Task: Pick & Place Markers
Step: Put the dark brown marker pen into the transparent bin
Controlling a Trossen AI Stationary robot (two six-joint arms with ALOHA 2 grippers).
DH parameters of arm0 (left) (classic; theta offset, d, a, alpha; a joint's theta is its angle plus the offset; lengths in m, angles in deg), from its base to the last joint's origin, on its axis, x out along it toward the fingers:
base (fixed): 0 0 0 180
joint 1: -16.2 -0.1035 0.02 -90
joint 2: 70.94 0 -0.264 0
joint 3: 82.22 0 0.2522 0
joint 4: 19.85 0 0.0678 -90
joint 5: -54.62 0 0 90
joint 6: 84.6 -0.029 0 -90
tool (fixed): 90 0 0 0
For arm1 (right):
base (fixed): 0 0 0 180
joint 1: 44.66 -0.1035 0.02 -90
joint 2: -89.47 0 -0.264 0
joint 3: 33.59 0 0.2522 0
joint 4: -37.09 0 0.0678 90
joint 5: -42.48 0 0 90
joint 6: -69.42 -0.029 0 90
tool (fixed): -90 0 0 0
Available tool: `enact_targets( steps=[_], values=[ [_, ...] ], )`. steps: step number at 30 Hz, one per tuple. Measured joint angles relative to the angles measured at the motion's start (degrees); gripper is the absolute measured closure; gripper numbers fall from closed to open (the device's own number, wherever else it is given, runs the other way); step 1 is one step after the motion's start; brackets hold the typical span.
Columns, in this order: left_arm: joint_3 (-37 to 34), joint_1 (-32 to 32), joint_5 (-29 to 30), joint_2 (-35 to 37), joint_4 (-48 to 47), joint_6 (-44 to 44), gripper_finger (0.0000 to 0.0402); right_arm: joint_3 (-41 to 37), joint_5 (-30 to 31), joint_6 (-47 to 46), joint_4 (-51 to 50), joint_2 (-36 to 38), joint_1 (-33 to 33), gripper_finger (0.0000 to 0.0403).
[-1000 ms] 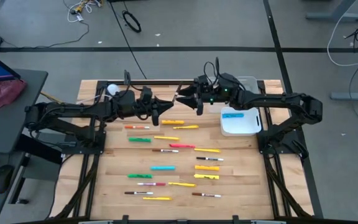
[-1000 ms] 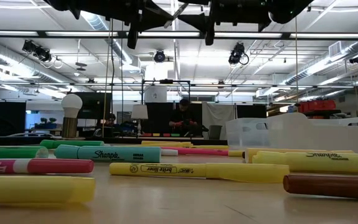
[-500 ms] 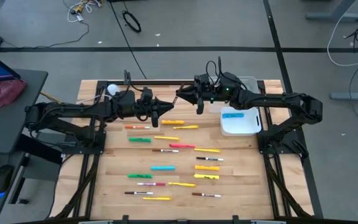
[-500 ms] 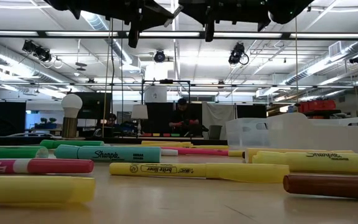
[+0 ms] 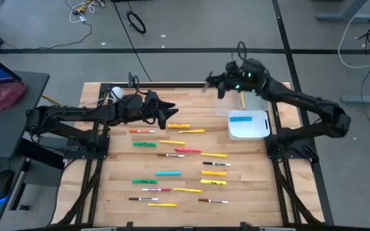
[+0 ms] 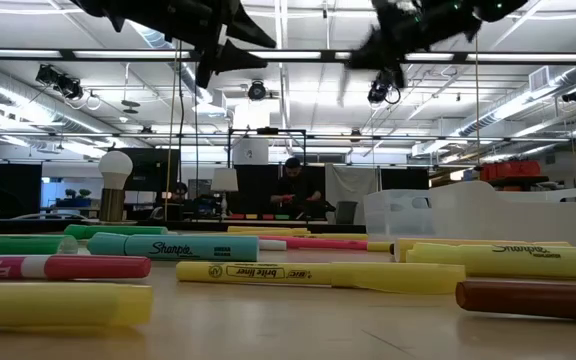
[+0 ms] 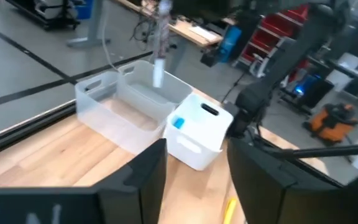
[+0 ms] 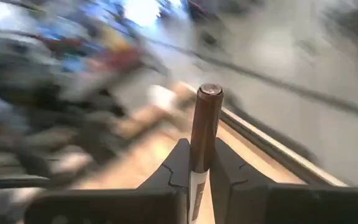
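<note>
My right gripper hangs high over the table's far edge, left of the bins, shut on a white marker with a brown cap. The left wrist view shows that marker too, above the clear bin. My left gripper stays over the table's far middle, open and holding nothing, its fingers wide apart. Several markers lie flat on the wood, among them a yellow one, a green one and a cyan one. My right gripper pinches the marker between its two fingers where the brown cap meets the white barrel. The fingers come nearly level from the table's right side and lie across the marker. It stands about upright, cap end up, lifted clear of the table.
A white bin with a cyan marker in it stands at the far right, the clear bin behind it under my right arm. A white ball sits at the far left. Markers cover the table's middle.
My right gripper has shut on the marker that my left gripper held out, and my left gripper has opened and let go. The right gripper has then swung quickly toward the table's right and far edge with the marker, toward the bins.
</note>
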Motion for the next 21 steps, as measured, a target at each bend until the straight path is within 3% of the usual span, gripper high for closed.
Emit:
enact_targets(
  steps=[4, 7, 12, 21],
  values=[
    [0.0, -0.07, 3.64, 0.0, 0.02, 0.02, 0.0213, 0.0, 0.98, -0.94, -14.03, -1.94, 8.97, 0.0383],
    [0.0, -0.37, 5.66, 0.0, 0.0, 0.03, 0.0214, -0.02, 0.51, -1.08, -19.0, -5.77, 13.11, 0.0383],
    [0.0, -1.7, 6.02, 0.0, 0.04, 1.79, 0.0223, -0.02, 0.15, -0.93, -19.91, -13.81, 16.31, 0.0382],
    [-0.02, -2.89, 6.01, -0.02, 0.07, 4.48, 0.0225, -0.02, 0.07, -4.36, -20.17, -24.98, 16.37, 0.0379]
  ],
)
